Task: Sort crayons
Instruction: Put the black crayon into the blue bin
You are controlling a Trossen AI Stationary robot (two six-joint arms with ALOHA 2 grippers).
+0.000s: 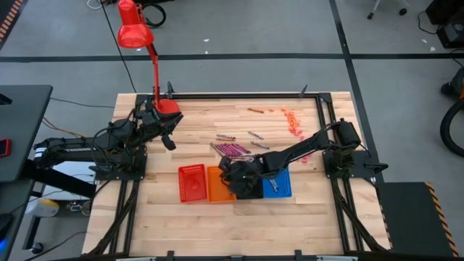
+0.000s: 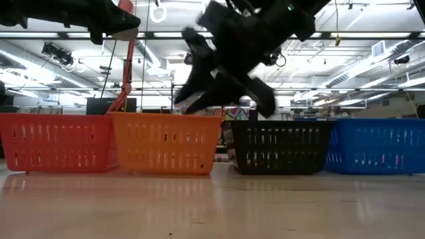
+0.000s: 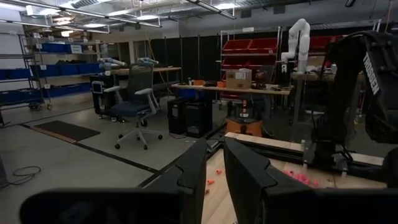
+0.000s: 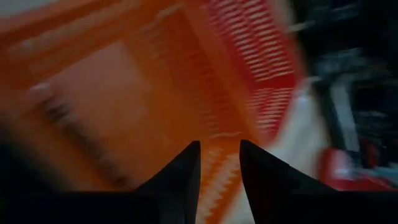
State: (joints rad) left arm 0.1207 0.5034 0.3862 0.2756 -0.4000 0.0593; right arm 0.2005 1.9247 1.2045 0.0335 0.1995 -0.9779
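Note:
Crayons lie on the table's far half: a magenta bundle (image 1: pixel 232 148), silvery ones (image 1: pixel 255 135), a brownish one (image 1: pixel 255 110) and a pink-orange scatter (image 1: pixel 292 120). Red (image 1: pixel 192 183), orange (image 1: pixel 220 185), black (image 2: pixel 279 147) and blue (image 1: pixel 278 183) baskets stand in a row near the front. My right gripper (image 1: pixel 228 171) hovers above the orange basket (image 4: pixel 155 93), fingers a little apart, with nothing seen between them; it also shows in the low view (image 2: pixel 192 99). My left gripper (image 1: pixel 169 136) waits at the far left, raised, with a narrow gap between its fingers (image 3: pixel 214 162).
A red desk lamp (image 1: pixel 135 29) stands on its base (image 1: pixel 167 106) at the table's far left corner. A dark metal frame (image 1: pixel 319 109) edges the table. My right arm (image 1: pixel 290 154) stretches across the black basket from the right. Bare wood lies in front of the baskets.

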